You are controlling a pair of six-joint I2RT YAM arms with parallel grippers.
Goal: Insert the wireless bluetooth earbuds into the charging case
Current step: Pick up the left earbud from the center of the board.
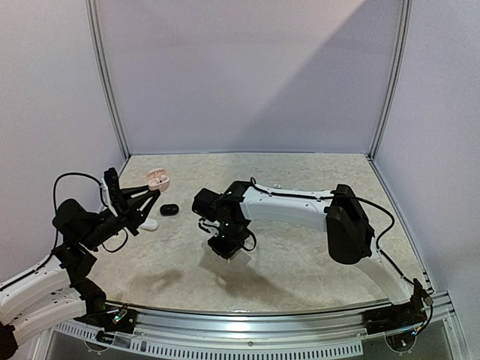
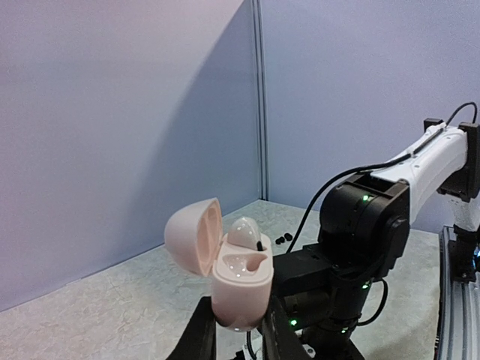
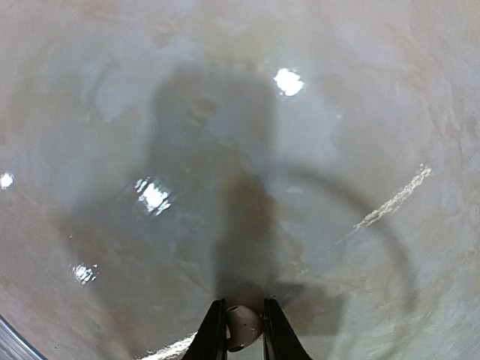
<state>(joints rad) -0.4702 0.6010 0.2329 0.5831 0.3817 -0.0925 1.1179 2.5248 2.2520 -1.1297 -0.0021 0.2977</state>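
Observation:
My left gripper (image 1: 152,189) is shut on a pale pink charging case (image 1: 158,179) and holds it upright above the table, lid open. In the left wrist view the case (image 2: 241,281) sits between the fingers (image 2: 196,334); one pale earbud (image 2: 244,232) sits in its far slot and the near slot is empty. My right gripper (image 1: 227,252) hangs over the table's middle, shut on a small pale earbud (image 3: 244,325) pinched between its fingertips (image 3: 214,330), a little above the table surface. A pair of black earbuds (image 2: 283,238) lies on the table behind the case.
A black case (image 1: 169,209) and a white case (image 1: 148,223) lie on the table near my left gripper. A small white item (image 1: 276,186) lies behind the right arm. The right arm's wrist (image 2: 364,225) is well away from the held case. Walls enclose three sides.

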